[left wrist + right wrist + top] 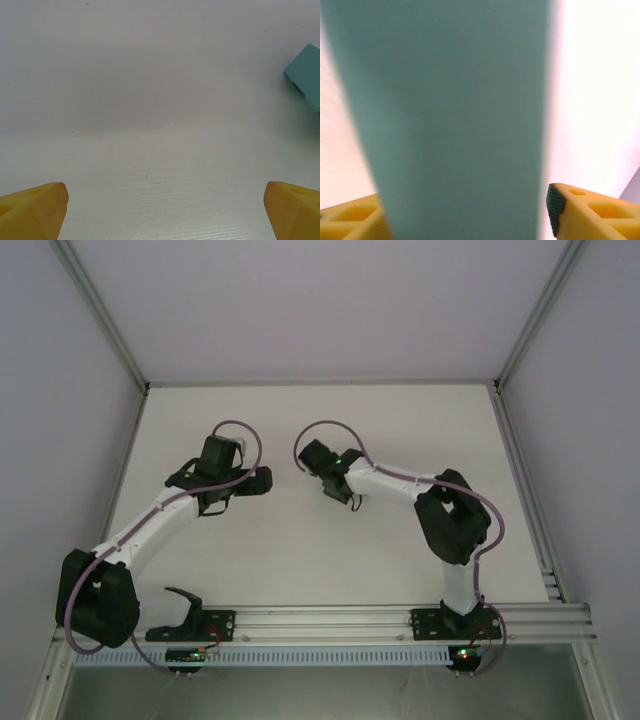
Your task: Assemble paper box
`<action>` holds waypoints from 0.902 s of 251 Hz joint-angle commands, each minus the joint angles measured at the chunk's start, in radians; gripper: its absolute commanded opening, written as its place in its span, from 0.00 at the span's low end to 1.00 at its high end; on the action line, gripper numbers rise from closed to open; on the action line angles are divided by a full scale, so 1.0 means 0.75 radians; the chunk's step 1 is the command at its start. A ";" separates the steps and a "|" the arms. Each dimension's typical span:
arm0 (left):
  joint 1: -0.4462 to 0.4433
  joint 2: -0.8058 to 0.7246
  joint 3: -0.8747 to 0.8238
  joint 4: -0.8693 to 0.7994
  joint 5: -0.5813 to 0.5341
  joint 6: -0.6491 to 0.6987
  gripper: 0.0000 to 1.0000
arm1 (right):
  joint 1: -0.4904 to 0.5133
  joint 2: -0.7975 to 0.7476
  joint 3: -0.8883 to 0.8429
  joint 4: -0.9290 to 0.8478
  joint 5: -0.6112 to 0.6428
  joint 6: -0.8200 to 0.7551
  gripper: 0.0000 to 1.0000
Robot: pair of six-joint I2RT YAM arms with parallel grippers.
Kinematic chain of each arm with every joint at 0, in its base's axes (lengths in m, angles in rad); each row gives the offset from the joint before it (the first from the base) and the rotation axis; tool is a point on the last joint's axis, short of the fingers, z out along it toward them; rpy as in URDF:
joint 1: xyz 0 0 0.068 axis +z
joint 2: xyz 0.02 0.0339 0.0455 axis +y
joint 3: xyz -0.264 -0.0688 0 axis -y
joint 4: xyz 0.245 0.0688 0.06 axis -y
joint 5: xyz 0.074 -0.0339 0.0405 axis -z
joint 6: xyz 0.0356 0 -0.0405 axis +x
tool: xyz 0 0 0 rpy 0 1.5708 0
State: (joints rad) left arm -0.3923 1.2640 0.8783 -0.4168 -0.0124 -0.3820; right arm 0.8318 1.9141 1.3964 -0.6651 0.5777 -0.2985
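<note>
The paper box (450, 115) is teal-green card and stands close in front of the right wrist camera, between my right gripper's (465, 212) fingers. The black ribbed pad (553, 207) on the right finger stands a thin gap off the box's edge, while the left finger (350, 220) sits partly behind the box. So this gripper is open around the box. A corner of the same box (306, 75) shows at the right edge of the left wrist view. My left gripper (165, 210) hangs open over bare table, fingers wide apart. From above, the left gripper (258, 480) and right gripper (335, 485) face each other mid-table.
The white table (300, 560) is walled by pale panels and aluminium posts (100, 325) at the back corners. An aluminium rail (400, 618) runs along the near edge with both arm bases on it.
</note>
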 commanded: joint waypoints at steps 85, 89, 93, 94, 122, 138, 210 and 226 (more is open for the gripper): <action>0.014 -0.057 -0.109 0.086 0.040 -0.061 1.00 | 0.177 -0.176 -0.222 0.103 -0.366 0.240 0.99; 0.014 -0.054 -0.118 0.102 0.061 -0.068 1.00 | 0.161 -0.190 -0.231 0.126 -0.389 0.245 0.99; 0.014 -0.052 -0.125 0.120 0.085 -0.076 1.00 | 0.143 -0.204 -0.238 0.142 -0.414 0.255 0.99; 0.014 -0.051 -0.126 0.125 0.091 -0.078 1.00 | 0.138 -0.207 -0.239 0.145 -0.421 0.258 0.99; 0.014 -0.022 -0.159 0.258 0.289 -0.143 0.99 | -0.027 -0.302 -0.257 0.216 -0.583 0.322 0.99; 0.006 0.006 -0.163 0.345 0.397 -0.182 1.00 | -0.126 -0.339 -0.259 0.244 -0.654 0.332 0.98; -0.198 0.298 -0.008 0.544 0.640 -0.267 1.00 | -0.558 -0.165 -0.148 0.249 -1.208 0.410 0.82; -0.228 0.376 0.036 0.559 0.685 -0.275 1.00 | -0.587 -0.115 -0.136 0.261 -1.271 0.416 0.77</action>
State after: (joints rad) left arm -0.5182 1.4651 0.8242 -0.0776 0.3813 -0.5545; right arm 0.4183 1.7557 1.2640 -0.4606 -0.1650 -0.0219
